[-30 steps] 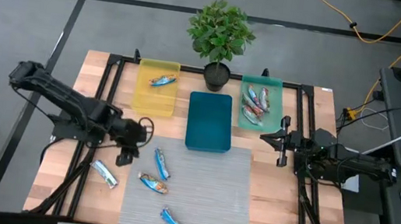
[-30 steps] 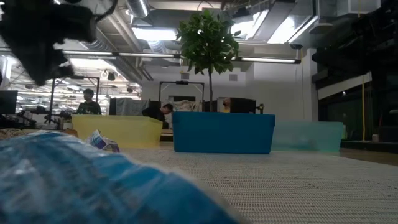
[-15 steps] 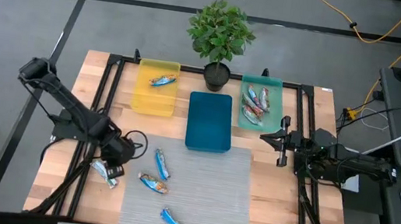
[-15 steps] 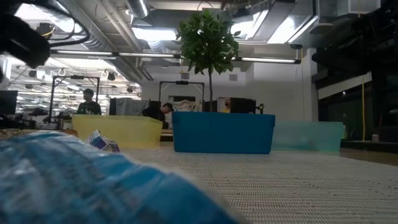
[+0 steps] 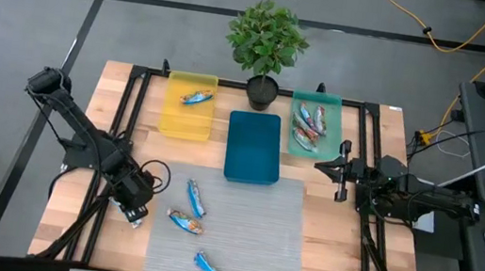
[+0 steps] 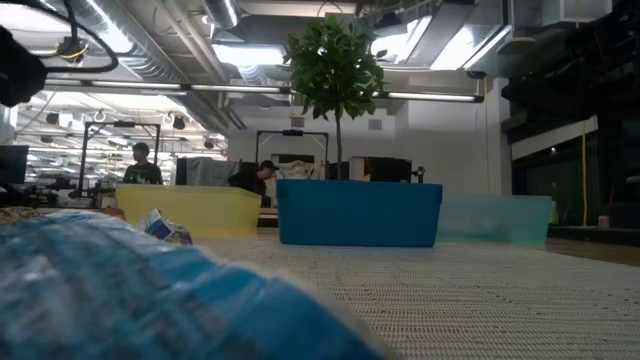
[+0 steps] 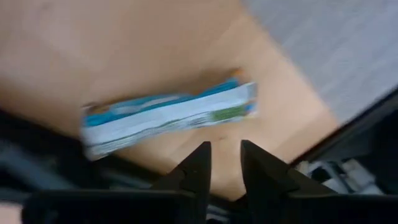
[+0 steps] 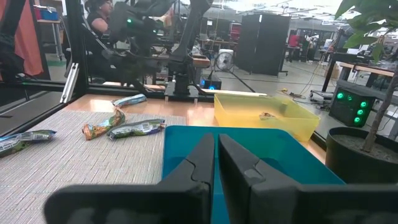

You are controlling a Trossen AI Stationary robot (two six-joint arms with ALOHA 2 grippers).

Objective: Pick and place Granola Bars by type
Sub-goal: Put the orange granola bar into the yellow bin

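Observation:
A silvery-white and blue granola bar [image 7: 168,115] lies flat on the bare wood left of the grey mat [image 5: 248,231]. My left gripper [image 5: 132,208] hangs right over it, pointing steeply down. Its fingers [image 7: 224,149] stand a little open beside the bar's long edge, with nothing between them. On the mat lie two blue bars [image 5: 196,198] [image 5: 212,267] and a red-orange one [image 5: 185,221]. One bar [image 5: 195,98] lies in the yellow tray [image 5: 186,118]. Several lie in the pale green tray [image 5: 328,133]. My right gripper [image 5: 322,166] waits shut at the table's right, pointing level.
A dark teal tray [image 5: 252,146] stands between the yellow and green trays, with a potted plant [image 5: 267,44] behind it. A black frame runs round the table's edges [image 5: 130,120]. In the low view a blurred blue wrapper [image 6: 120,290] fills the near foreground. People sit in the room beyond.
My left gripper has swung from beside the mat's far left corner toward the table's near edge and a little left, sinking slightly. It has rolled about its wrist and now stands over the silvery-white bar. The bars have not moved.

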